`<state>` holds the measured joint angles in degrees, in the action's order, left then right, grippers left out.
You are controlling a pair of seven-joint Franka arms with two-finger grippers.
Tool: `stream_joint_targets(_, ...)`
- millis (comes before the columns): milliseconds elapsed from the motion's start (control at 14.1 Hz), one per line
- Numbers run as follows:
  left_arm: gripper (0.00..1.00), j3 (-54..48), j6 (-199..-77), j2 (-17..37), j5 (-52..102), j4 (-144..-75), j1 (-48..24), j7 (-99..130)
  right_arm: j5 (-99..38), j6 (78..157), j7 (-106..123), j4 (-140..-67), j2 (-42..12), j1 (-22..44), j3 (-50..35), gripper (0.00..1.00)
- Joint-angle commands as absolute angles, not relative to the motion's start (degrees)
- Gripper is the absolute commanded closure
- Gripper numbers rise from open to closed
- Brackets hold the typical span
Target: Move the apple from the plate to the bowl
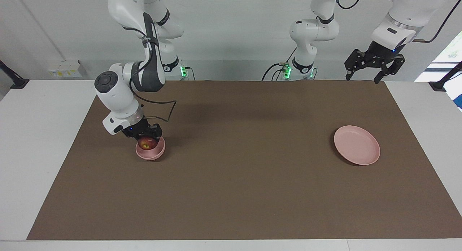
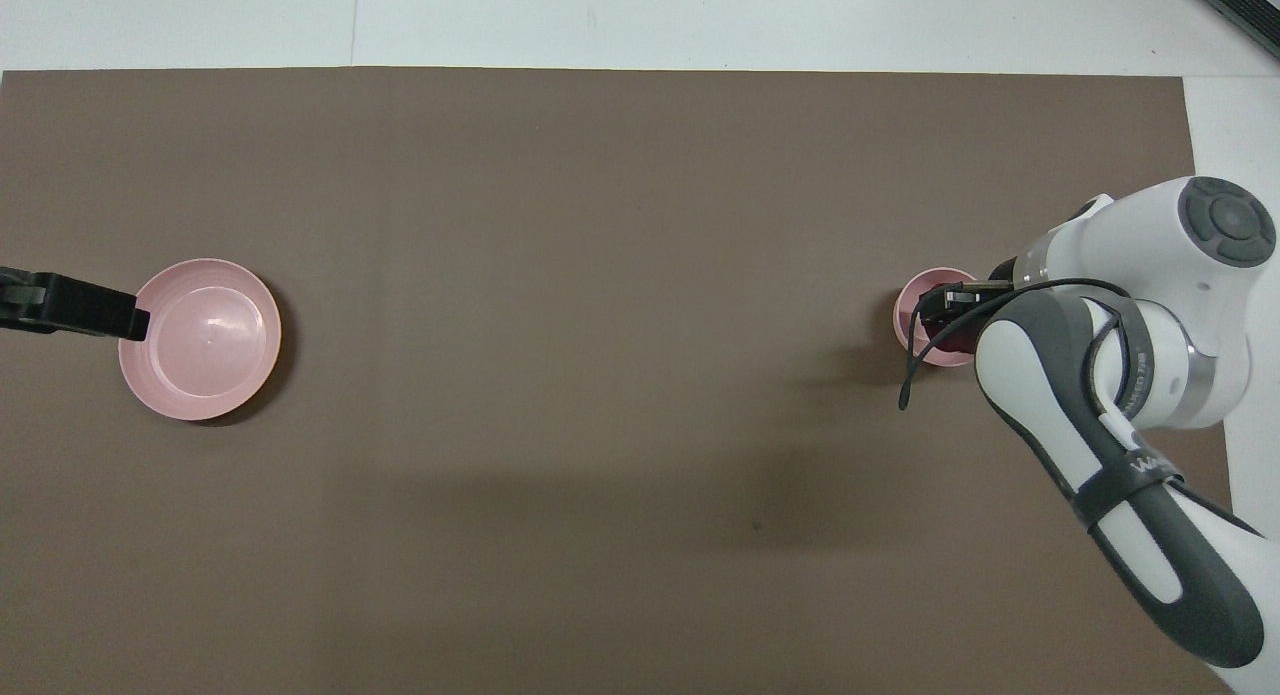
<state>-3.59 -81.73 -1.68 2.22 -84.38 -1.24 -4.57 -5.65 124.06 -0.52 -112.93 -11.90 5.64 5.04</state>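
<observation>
The dark-red apple (image 1: 147, 143) sits down in the mouth of the small pink bowl (image 1: 151, 154) toward the right arm's end of the table. My right gripper (image 1: 148, 137) is shut on the apple from above. In the overhead view the right arm hides most of the bowl (image 2: 912, 301) and only a dark sliver of the apple (image 2: 952, 341) shows under the right gripper (image 2: 945, 310). The flat pink plate (image 1: 371, 158) lies bare toward the left arm's end. My left gripper (image 1: 362, 78) hangs open, high above the left arm's end of the table, holding nothing.
A brown mat (image 1: 245, 186) covers the table between the bowl and the plate (image 2: 200, 407). In the overhead view the left gripper (image 2: 120, 321) overlaps the plate's rim from high up. A white table edge borders the mat.
</observation>
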Motion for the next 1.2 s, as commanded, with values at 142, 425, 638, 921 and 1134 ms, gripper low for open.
stream_joint_targets(142,0.00,-2.64,-77.43,-0.88,-0.70,-82.00,-1.23,-5.27,-4.66,126.91,-0.79,-112.33,-14.06,5.54,4.66,1.00)
stream_joint_targets(425,0.00,-2.90,-78.04,-1.58,-2.46,-82.35,-0.44,-4.92,-4.66,127.35,-0.79,-112.32,-15.11,5.54,4.66,1.00)
stream_joint_targets(638,0.00,-2.90,-78.05,-1.67,-2.29,-82.53,0.97,-5.01,-4.66,127.71,-0.79,-112.41,-15.90,5.54,4.66,1.00)
stream_joint_targets(921,0.00,-3.16,-78.48,-2.99,-1.85,-84.72,2.11,-5.54,-4.66,128.23,-0.62,-112.59,-16.43,5.54,4.75,0.98)
stream_joint_targets(1134,0.00,-3.34,-78.93,-3.16,-1.76,-84.73,1.93,-5.36,-4.66,128.15,-0.70,-112.59,-16.52,5.54,4.75,0.57)
